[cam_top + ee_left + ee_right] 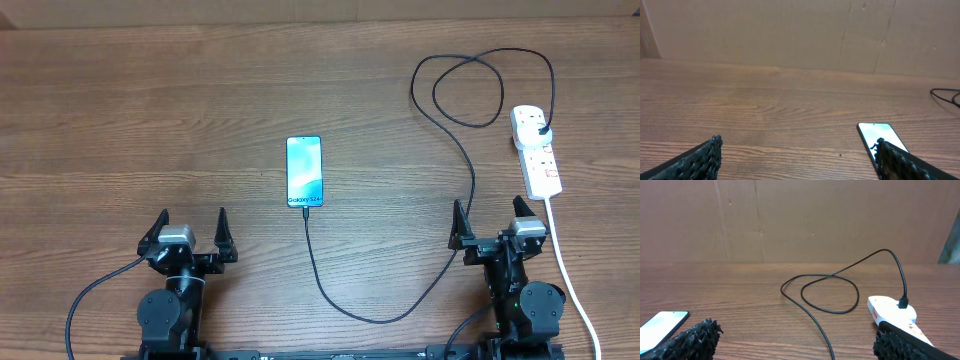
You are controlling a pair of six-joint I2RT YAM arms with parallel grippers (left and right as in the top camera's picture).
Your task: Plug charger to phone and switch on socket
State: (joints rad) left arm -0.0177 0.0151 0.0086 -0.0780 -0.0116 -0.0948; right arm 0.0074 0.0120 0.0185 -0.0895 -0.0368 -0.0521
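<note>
The phone [305,171] lies flat mid-table, its light-blue screen up; it also shows in the left wrist view [879,138] and the right wrist view [662,323]. The black charger cable [400,310] runs from the phone's bottom edge, curves right, loops at the back and ends in a black plug [541,128] seated in the white socket strip [536,150]. The cable [820,287] and the strip [892,311] show in the right wrist view. My left gripper [193,235] is open and empty, front-left of the phone. My right gripper [490,225] is open and empty, just in front of the strip.
The strip's thick white cord [570,280] runs down the table's right side past my right arm. A brown cardboard wall [790,30] stands behind the wooden table [120,120].
</note>
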